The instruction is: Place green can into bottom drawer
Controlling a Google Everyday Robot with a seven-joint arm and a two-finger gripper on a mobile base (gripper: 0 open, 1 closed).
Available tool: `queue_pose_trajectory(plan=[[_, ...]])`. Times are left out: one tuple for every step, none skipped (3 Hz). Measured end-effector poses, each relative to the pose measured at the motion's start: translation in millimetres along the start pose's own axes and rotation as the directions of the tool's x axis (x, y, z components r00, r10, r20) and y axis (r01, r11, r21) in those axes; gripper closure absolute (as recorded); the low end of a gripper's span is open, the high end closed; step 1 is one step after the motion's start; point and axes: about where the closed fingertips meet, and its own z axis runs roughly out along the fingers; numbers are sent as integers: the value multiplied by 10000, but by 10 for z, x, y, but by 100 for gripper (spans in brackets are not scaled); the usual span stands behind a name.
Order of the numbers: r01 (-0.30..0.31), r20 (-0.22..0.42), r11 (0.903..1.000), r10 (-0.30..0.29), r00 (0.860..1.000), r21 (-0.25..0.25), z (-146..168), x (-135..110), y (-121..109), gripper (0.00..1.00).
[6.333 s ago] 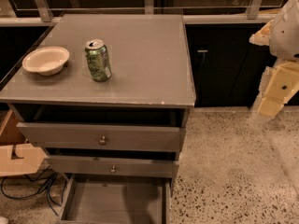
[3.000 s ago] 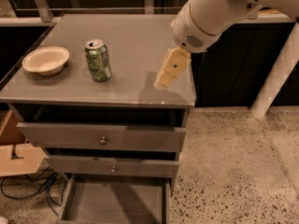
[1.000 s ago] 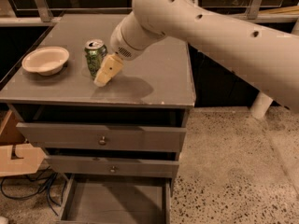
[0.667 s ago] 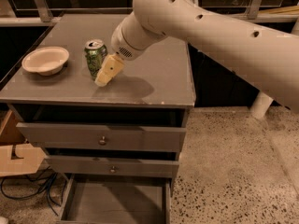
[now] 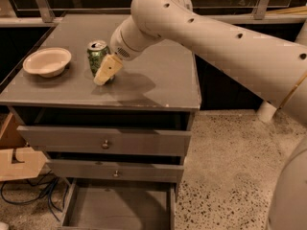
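The green can (image 5: 96, 54) stands upright on the grey cabinet top (image 5: 158, 80), left of centre, with its silver top showing. My gripper (image 5: 107, 71) is at the can's right front side, low over the top and partly covering the can's lower right; the cream arm reaches in from the upper right. The bottom drawer (image 5: 120, 209) is pulled out at the cabinet's foot, and its flat grey floor shows bare.
A cream bowl (image 5: 47, 61) sits on the cabinet top left of the can. The two upper drawers with round knobs (image 5: 105, 144) are shut. A cardboard box (image 5: 17, 159) and cables (image 5: 33, 194) lie on the floor to the left. Speckled floor lies to the right.
The arm swung in from the right across the cabinet top to the can. Over the last second the gripper has stayed beside the can, almost still.
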Motion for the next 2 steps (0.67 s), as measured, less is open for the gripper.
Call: queue_pose_trajectory(plan=[[21,86,10000,-21,10000,-62,52,-38,-16,0],[21,86,10000,-21,10000,-62,52,-38,-16,0]])
